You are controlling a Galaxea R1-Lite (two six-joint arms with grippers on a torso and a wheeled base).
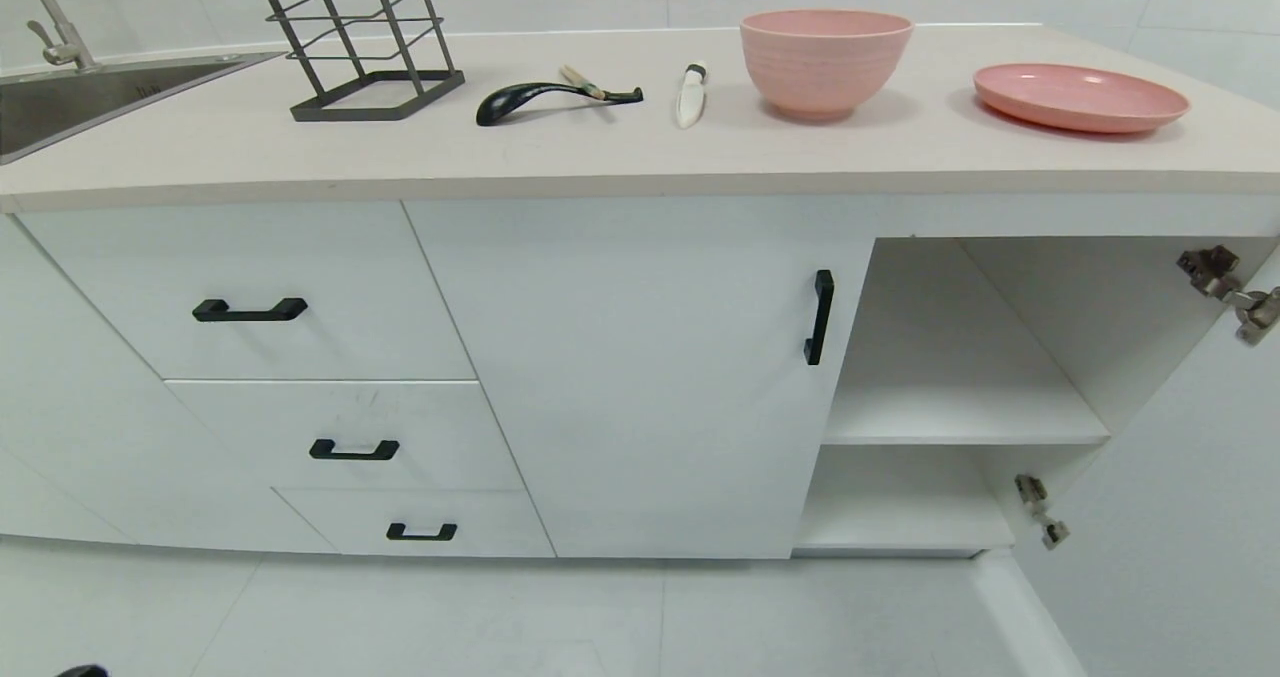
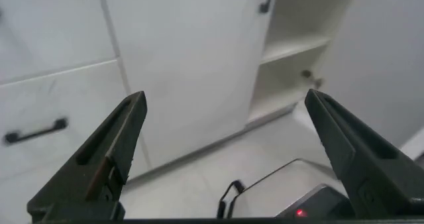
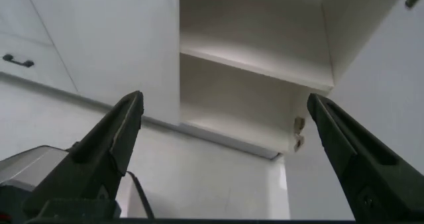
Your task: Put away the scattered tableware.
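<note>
On the countertop lie a black ladle-like spoon, a pair of chopsticks crossing its handle, and a white-bladed knife. A pink bowl stands right of them, and a pink plate lies at the far right. My left gripper is open, held low before the white cabinet fronts, with nothing between its fingers. My right gripper is open too, facing the open cabinet's shelves.
A black wire rack stands at the counter's back left, beside a steel sink with a tap. Below are three drawers with black handles, a shut door, and an open cabinet with its door swung out right.
</note>
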